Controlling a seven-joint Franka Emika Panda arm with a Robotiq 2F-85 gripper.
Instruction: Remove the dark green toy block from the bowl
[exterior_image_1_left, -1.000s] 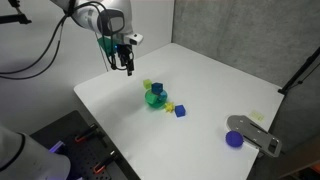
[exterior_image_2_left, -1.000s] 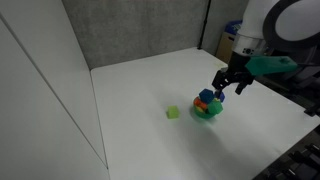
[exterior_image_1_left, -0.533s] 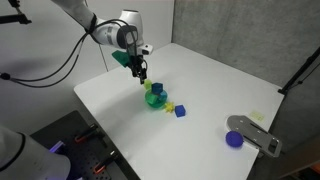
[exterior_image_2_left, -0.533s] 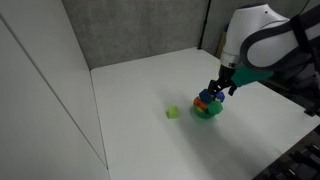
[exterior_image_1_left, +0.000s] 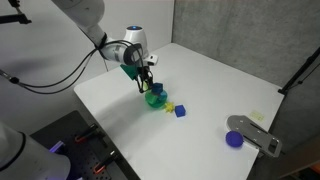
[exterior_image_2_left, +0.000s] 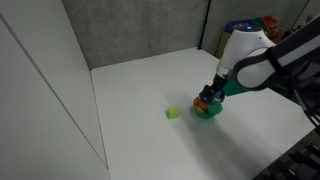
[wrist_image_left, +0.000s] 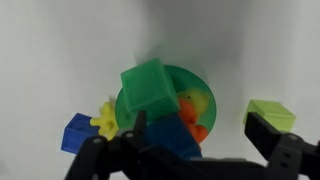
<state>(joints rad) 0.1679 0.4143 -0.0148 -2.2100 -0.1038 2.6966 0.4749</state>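
The dark green toy block (wrist_image_left: 148, 86) lies tilted in the small teal-green bowl (wrist_image_left: 204, 86), beside a blue cube (wrist_image_left: 172, 137) and an orange piece (wrist_image_left: 194, 112). The bowl also shows in both exterior views (exterior_image_1_left: 156, 100) (exterior_image_2_left: 207, 110). My gripper (wrist_image_left: 201, 123) is open and hovers just above the bowl (exterior_image_1_left: 147, 84) (exterior_image_2_left: 212, 94). One finger is by the green block and the blue cube. The other finger is outside the rim, near a yellow-green cube. The gripper holds nothing.
A pale yellow-green cube (wrist_image_left: 270, 113) (exterior_image_2_left: 173, 113) lies beside the bowl. A blue cube (wrist_image_left: 77, 133) (exterior_image_1_left: 180, 112) and a yellow piece (wrist_image_left: 104, 117) (exterior_image_1_left: 170, 106) lie on its other side. A purple-blue disc (exterior_image_1_left: 234, 139) and a grey object (exterior_image_1_left: 255, 130) sit near a table corner.
The gripper has moved a little across and down to just above the bowl. The blocks and the bowl have not moved.
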